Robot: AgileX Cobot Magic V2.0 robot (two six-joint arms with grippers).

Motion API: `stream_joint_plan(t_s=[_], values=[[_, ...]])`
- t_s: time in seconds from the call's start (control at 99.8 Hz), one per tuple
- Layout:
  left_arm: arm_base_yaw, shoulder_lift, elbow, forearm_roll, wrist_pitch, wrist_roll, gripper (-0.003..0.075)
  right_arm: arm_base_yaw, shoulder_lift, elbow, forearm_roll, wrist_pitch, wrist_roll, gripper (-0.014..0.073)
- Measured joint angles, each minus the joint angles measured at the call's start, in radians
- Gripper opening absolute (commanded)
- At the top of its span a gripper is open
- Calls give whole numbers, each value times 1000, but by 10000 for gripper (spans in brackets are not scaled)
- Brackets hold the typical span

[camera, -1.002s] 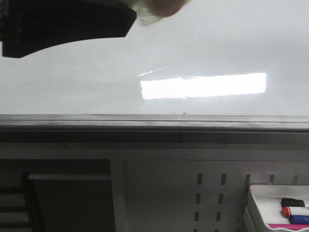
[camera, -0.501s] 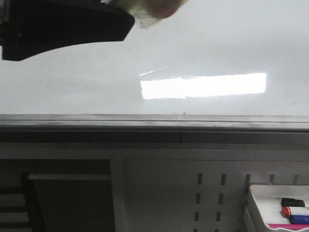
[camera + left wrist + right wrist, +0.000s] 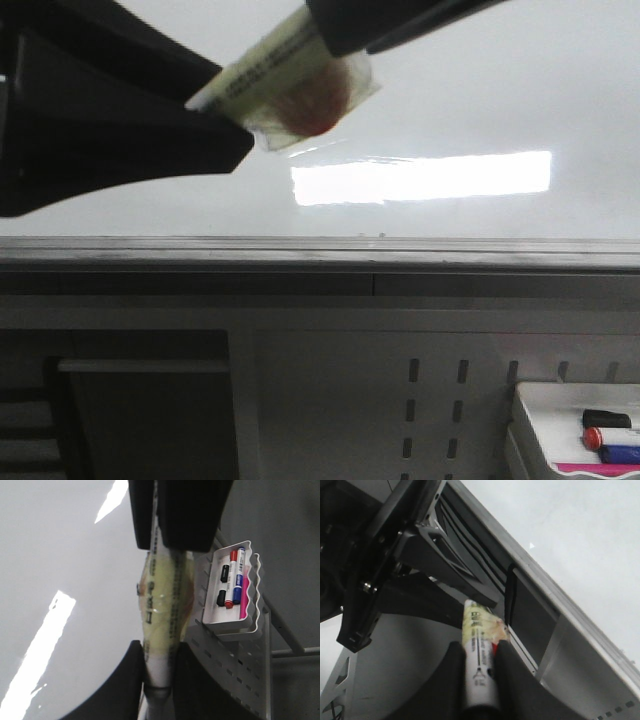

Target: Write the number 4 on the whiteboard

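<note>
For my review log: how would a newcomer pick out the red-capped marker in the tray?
Below the large glossy white whiteboard, at the lower right, hangs a small white wavy-edged tray. The red-capped marker lies in it between a black cap and a blue marker; only it has a red cap.

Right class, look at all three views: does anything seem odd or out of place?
Yes. The marker is wrapped in yellowish tape, with a loose clear flap around its red end, and both grippers, left and right, clamp it at once. The whiteboard shows no strokes.
</note>
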Motion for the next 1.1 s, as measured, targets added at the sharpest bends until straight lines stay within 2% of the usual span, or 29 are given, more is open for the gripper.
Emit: stream_joint_plan(t_s=[0.281,0.351,0.451,0.571,0.642,0.872,0.972,1.103], values=[[0,2,64,-53,-53,3,-18,18,31,37,44,-41,0,-72],[0,2,67,-57,-53,3,10,20,36,38,44,-49,0,-72],[0,2,70,-73,-55,3,154,23,38,40,44,-57,0,-72],[0,0,70,-150,-74,1,424,12,39,47,6,-57,0,-72],[0,-1,70,-208,-81,0,501,9,42,49,-4,-52,0,-72],[0,-35,70,-302,-66,-3,491,-32,44,-6,-8,-43,0,-72],[10,-77,70,-339,-65,-3,489,-96,49,-68,-8,-43,0,-72],[77,-118,70,-406,-66,3,458,-181,103,-160,-10,-26,0,-72]])
